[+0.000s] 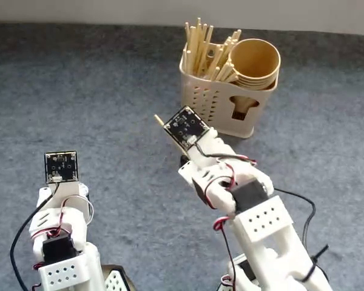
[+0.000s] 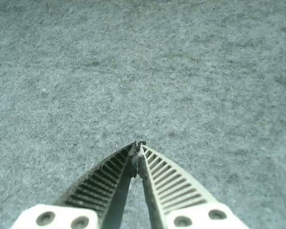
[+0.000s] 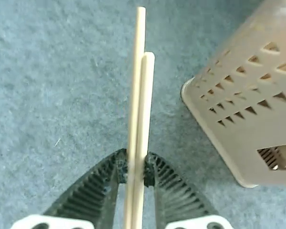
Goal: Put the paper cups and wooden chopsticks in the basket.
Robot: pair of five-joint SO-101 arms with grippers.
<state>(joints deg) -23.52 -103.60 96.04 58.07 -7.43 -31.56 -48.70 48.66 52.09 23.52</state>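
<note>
basket (image 1: 218,103) — chopsticks (image 1: 200,48), paper cups (image 1: 255,60) inside | right arm (image 1: 230,182) just beside it

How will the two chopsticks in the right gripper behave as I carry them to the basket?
Probably stiff: the wooden chopsticks run straight out of the right gripper without sagging. They may slip lengthwise, since their ends sit staggered and the grip is narrow. Likely light, being thin.

The grey carpet (image 1: 97,91) is lit softly and evenly; a faint, diffuse shadow is cast at the foot of the basket (image 1: 213,104).
</note>
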